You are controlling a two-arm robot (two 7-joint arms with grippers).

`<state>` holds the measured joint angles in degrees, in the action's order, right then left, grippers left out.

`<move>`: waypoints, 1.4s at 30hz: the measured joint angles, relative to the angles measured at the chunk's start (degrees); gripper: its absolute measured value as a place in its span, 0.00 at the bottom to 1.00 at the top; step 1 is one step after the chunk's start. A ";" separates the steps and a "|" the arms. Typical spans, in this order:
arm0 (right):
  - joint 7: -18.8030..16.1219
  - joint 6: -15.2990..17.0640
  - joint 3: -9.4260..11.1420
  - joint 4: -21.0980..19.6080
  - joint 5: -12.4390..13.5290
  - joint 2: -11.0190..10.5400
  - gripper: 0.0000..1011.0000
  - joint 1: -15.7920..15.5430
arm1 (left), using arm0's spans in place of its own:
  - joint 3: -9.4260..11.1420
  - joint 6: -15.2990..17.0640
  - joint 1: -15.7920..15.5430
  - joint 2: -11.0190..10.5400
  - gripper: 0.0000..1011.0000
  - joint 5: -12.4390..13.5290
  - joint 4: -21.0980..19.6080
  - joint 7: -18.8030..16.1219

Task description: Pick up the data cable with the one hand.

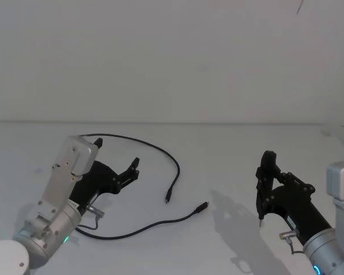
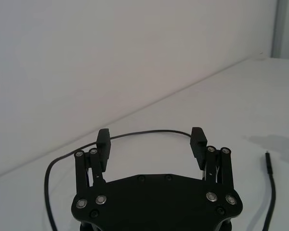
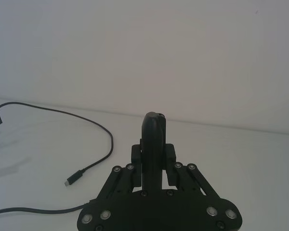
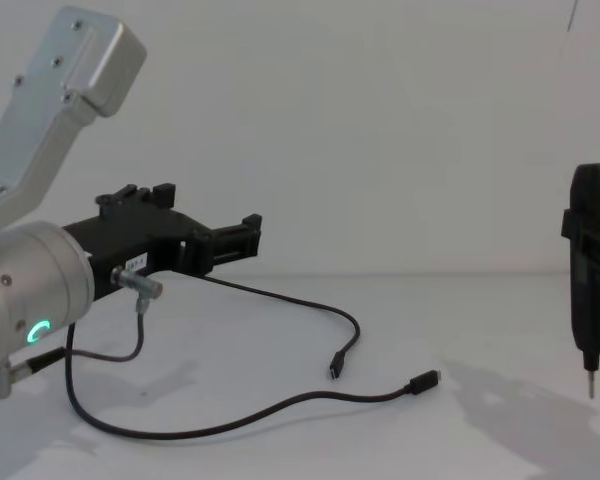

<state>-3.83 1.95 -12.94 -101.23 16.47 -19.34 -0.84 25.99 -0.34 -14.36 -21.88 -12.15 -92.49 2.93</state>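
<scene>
We see the data cable lying loose on the white counter, left of centre. From the far left it sweeps in a wide arc toward the middle and ends in a small plug. A second stretch runs along the near side and ends in another plug just beside the first. The two plugs sit close together but apart. In the chest view the cable rests flat and both ends lie on the surface.

The left gripper hangs inside that loop, reaching forward from the near left. Its jaws stand wide apart and nothing is between them. In the chest view it is raised above the counter, clear of the cable. In the left wrist view the far arc of the cable passes on the counter beyond the gripper, and one plug lies off to one side. A green ring light glows on its silver wrist, where a short wire with a silver plug dangles.

The right gripper is on the right, well apart from the cable. Its jaws are clamped on a black pen-shaped tool, held upright with its thin metal tip pointing down, above the counter. The right wrist view shows the tool gripped from both sides, with the cable off to one side.
</scene>
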 joint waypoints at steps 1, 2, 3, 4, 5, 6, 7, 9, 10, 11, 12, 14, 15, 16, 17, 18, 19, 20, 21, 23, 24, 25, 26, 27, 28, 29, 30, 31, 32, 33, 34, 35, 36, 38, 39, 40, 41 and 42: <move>0.00 0.00 0.00 0.00 0.00 0.00 0.28 0.00 | 0.00 -0.13 -0.14 -0.03 0.99 -0.15 0.08 0.36; 0.00 0.00 0.00 0.00 0.00 0.00 0.28 0.00 | 0.00 -0.13 -0.14 -0.03 0.99 -0.15 0.08 0.36; 0.00 0.00 0.00 0.00 0.00 0.00 0.28 0.00 | 0.01 -0.37 -0.35 -0.11 0.99 -0.47 0.26 1.12; 0.00 0.00 0.00 0.00 0.00 0.00 0.28 0.00 | 0.01 -0.53 -0.51 -0.16 0.99 -0.71 0.38 1.55; 0.00 0.00 0.00 0.00 0.00 0.00 0.28 0.00 | 0.02 -0.64 -0.65 -0.21 0.99 -0.90 0.48 2.11; 0.00 0.00 0.00 0.00 0.00 0.00 0.28 0.00 | 0.05 -0.83 -0.96 -0.35 0.99 -1.34 0.71 3.01; 0.00 0.00 0.00 0.00 0.00 0.00 0.28 0.00 | 0.06 -0.97 -1.09 -0.42 0.99 -1.56 0.80 3.74; 0.00 0.00 0.00 0.00 0.00 0.00 0.28 0.00 | 0.11 -1.25 -1.49 -0.63 0.99 -2.20 1.07 5.24; 0.00 0.00 0.00 0.00 0.00 0.00 0.28 0.00 | 0.13 -1.31 -1.65 -0.71 0.99 -2.42 1.17 5.79; 0.00 0.00 0.00 0.00 0.00 0.00 0.28 0.00 | 0.17 -1.47 -1.95 -0.87 0.99 -2.91 1.36 6.93; 0.00 0.00 0.00 0.00 0.00 0.00 0.28 0.00 | 0.19 -1.53 -2.15 -0.99 0.99 -3.15 1.49 7.45; 0.00 0.00 0.00 0.00 0.00 0.00 0.28 0.00 | 0.26 -1.71 -2.67 -1.30 0.99 -4.02 1.84 9.47; 0.00 0.00 0.00 0.00 0.00 0.00 0.28 0.00 | 0.28 -1.75 -2.76 -1.36 0.99 -4.29 1.90 10.10; 0.00 0.00 0.00 0.00 0.00 0.00 0.28 0.00 | 0.30 -1.79 -2.98 -1.49 0.99 -4.55 2.04 10.75; 0.00 0.00 0.00 0.00 0.00 0.00 0.28 0.00 | 0.33 -1.84 -3.14 -1.60 0.99 -4.82 2.14 11.39; 0.00 0.00 0.00 0.00 0.00 0.00 0.28 0.00 | 0.37 -1.90 -3.49 -1.80 0.99 -5.44 2.37 12.88; 0.00 0.00 0.00 0.00 0.00 0.00 0.28 0.00 | 0.40 -1.92 -3.66 -1.90 0.99 -5.73 2.49 13.53; 0.00 0.00 0.00 0.00 0.00 0.00 0.28 0.00 | 0.47 -1.94 -4.07 -2.16 0.99 -6.29 2.80 14.91; 0.00 0.00 0.00 0.00 0.00 0.00 0.28 0.00 | 0.47 -1.94 -4.07 -2.16 0.99 -6.29 2.80 14.91; 0.00 0.00 0.00 0.00 0.00 0.00 0.28 0.00 | 0.61 -1.94 -4.88 -2.63 0.99 -7.51 3.44 17.87; 0.00 0.00 0.00 0.00 0.00 0.00 0.28 0.00 | 0.65 -1.94 -5.06 -2.74 0.99 -7.81 3.53 18.58; 0.00 0.00 0.00 0.00 0.00 0.00 0.28 0.00 | 0.70 -1.94 -5.26 -2.86 0.99 -8.10 3.75 19.30; 0.00 0.00 0.00 0.00 0.00 0.00 0.28 0.00 | 0.75 -1.94 -5.47 -2.98 0.99 -8.38 3.92 19.97; 0.00 0.00 0.00 0.00 0.00 0.00 0.28 0.00 | 0.80 -1.92 -5.67 -3.09 0.99 -8.76 4.08 20.91; 0.00 0.00 0.00 0.00 0.00 0.00 0.28 0.00 | 0.94 -1.87 -6.10 -3.33 0.99 -9.37 4.40 22.38; 0.00 0.00 0.00 0.00 0.00 0.00 0.28 0.00 | 1.10 -1.78 -6.60 -3.61 0.99 -9.96 4.80 23.82; 0.00 0.00 0.00 0.00 0.00 0.00 0.28 0.00 | 1.16 -1.70 -6.82 -3.73 0.99 -10.27 4.91 24.56; 0.00 0.00 0.00 0.00 0.00 0.00 0.28 0.00 | 1.26 -1.62 -7.04 -3.86 0.99 -10.67 5.17 25.51; 0.00 0.00 0.00 0.00 0.00 0.00 0.28 0.00 | 1.38 -1.54 -7.36 -4.05 0.99 -10.96 5.43 26.28; 0.00 0.00 -0.01 0.00 0.00 0.00 0.28 0.00 | 1.53 -1.37 -7.76 -4.27 0.99 -11.53 5.75 27.72; 0.00 0.00 0.00 0.00 0.00 0.00 0.28 0.00 | 1.68 -1.27 -8.09 -4.47 0.99 -11.84 6.02 28.50; 0.00 0.00 0.00 0.00 0.00 0.00 0.28 0.00 | 1.78 -1.12 -8.33 -4.61 0.99 -12.23 6.23 29.48; 0.00 0.00 0.00 0.00 0.00 0.00 0.28 0.00 | 1.89 -1.05 -8.58 -4.76 0.99 -12.40 6.43 29.94; 0.00 0.00 0.00 0.00 0.00 0.00 0.28 0.00 | 2.27 -0.64 -9.46 -5.26 0.99 -13.30 7.09 32.52; 0.00 0.00 0.00 0.00 0.00 0.00 0.28 0.00 | 2.54 -0.36 -10.01 -5.60 0.99 -13.80 7.53 34.02; 0.00 0.00 0.00 0.00 0.00 0.00 0.28 0.00 | 2.66 -0.15 -10.28 -5.78 0.99 -14.14 7.74 35.06; 0.00 0.00 0.00 0.00 0.00 0.00 0.28 0.00 | 2.81 0.02 -10.55 -5.97 0.99 -14.39 7.95 35.83; 0.00 0.00 0.00 0.00 0.00 0.00 0.28 0.00 | 3.16 0.36 -11.16 -6.40 0.99 -14.86 8.44 37.37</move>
<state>-3.83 1.95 -12.94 -101.23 16.46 -19.33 -0.84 29.15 0.03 -25.51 -28.28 -27.01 -84.05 40.30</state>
